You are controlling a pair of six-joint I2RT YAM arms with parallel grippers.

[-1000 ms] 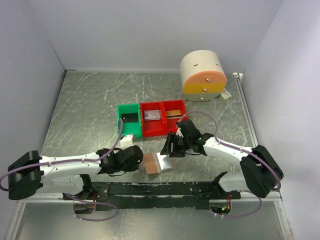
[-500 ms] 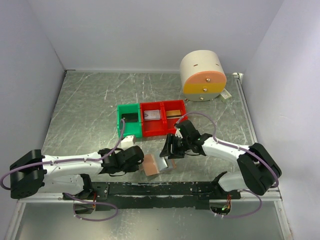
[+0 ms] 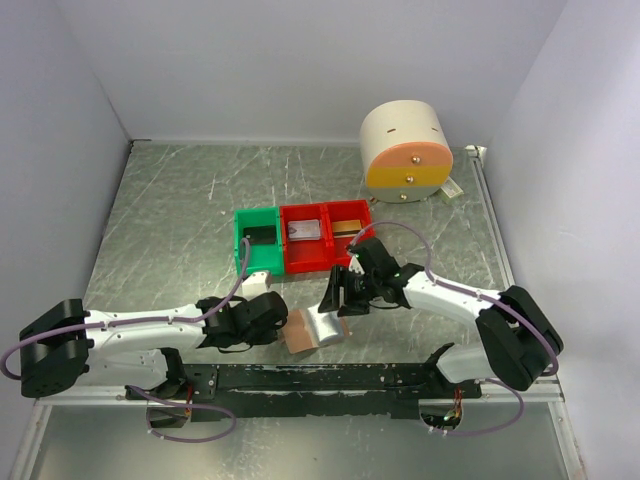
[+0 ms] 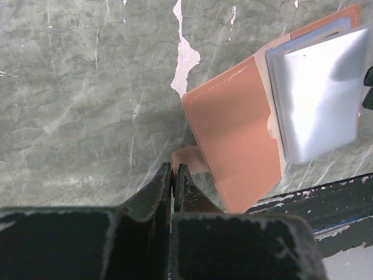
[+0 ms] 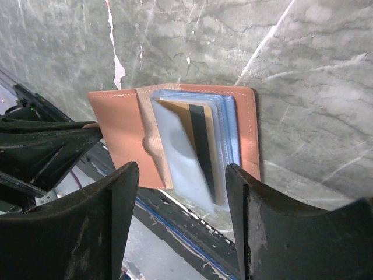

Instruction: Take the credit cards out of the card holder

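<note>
Tan leather card holder (image 5: 119, 137), open flat, gold-brown card (image 5: 176, 115) inside

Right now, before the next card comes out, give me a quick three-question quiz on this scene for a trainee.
1. True or false: the card holder lies folded shut on the table.
2. Pick one. The right gripper is: A, shut on a card; B, open, with the card holder in view between its fingers; C, gripping the cream cylinder.
3. Short answer: what colour is the striped credit card tucked in the card holder?

Key: 1 false, it lies open; 2 B; 3 gold-brown, with a black stripe.
</note>
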